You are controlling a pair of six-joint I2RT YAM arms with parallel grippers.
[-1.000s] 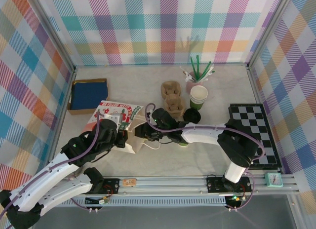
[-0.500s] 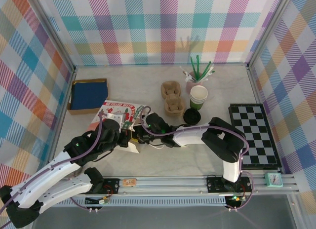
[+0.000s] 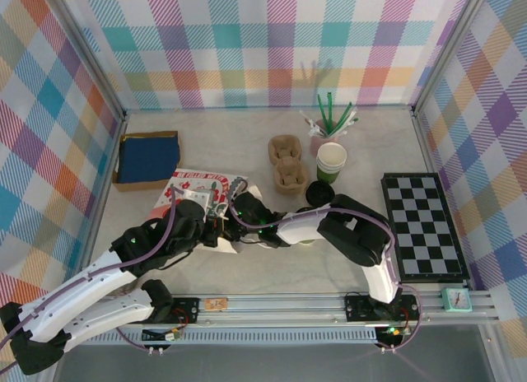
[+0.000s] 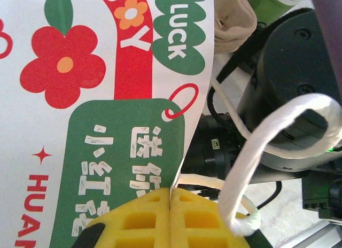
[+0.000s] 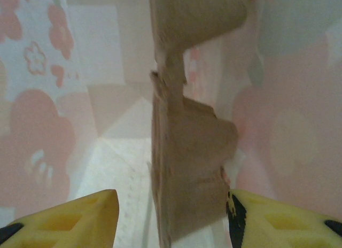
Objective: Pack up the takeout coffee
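Now the left gripper [image 4: 170, 216] clamps its jaws flat on the rim of the white paper bag [image 4: 107, 98] to hold its mouth open, the right gripper [image 5: 172, 201] sits inside, jaws parted around a brown cardboard insert [image 5: 187, 152], and the takeout coffee [image 3: 306, 240] waits mid-frame under the right forearm [image 3: 329, 221].

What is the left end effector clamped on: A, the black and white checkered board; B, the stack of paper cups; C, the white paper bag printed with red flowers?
C: the left end effector is shut on the edge of the white paper bag printed with red flowers.
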